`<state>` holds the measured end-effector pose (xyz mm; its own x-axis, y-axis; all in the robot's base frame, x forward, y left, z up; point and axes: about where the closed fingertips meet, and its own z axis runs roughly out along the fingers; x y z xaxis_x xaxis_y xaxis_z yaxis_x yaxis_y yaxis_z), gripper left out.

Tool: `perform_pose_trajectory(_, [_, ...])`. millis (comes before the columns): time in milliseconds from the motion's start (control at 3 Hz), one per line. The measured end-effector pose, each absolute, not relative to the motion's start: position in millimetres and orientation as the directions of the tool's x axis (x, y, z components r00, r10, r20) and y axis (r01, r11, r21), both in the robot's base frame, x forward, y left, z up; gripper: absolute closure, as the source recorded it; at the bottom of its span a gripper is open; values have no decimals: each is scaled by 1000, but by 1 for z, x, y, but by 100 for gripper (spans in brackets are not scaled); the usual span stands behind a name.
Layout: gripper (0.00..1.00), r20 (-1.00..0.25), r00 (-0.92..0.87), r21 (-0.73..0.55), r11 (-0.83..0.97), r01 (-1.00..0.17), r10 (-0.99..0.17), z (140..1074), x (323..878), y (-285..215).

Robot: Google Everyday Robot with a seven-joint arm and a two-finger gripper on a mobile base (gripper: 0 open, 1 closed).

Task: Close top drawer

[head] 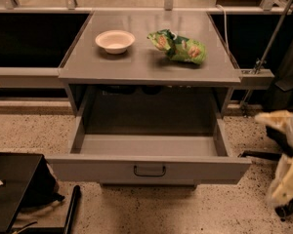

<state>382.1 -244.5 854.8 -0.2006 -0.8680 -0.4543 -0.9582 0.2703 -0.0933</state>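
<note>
The top drawer point(149, 170) is pulled far out from under the grey cabinet top point(151, 65). Its flat grey front faces me with a small dark bar handle point(149, 171) in the middle. The drawer's inside looks empty. My gripper point(283, 186) shows as a blurred cream-coloured shape at the right edge, to the right of the drawer's front corner and apart from it. The lower drawers are hidden behind the open drawer.
A white bowl point(115, 41) and a green chip bag point(177, 46) lie on the cabinet top. A dark case point(12, 189) sits on the speckled floor at lower left. A chair base point(271, 155) stands at right.
</note>
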Motion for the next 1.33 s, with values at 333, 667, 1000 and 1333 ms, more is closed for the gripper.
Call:
perform_pose_trajectory(333, [0, -568, -253, 73, 259, -963, -783, 774, 342, -242])
perform_pose_trajectory(667, [0, -610, -314, 224, 222, -949, -728, 693, 314, -230])
perform_pose_trajectory(1000, [0, -617, -367, 305, 218, -927, -696, 629, 318, -224])
perform_pose_trajectory(1333, [0, -628, -396, 312, 248, -917, -670, 589, 338, -218])
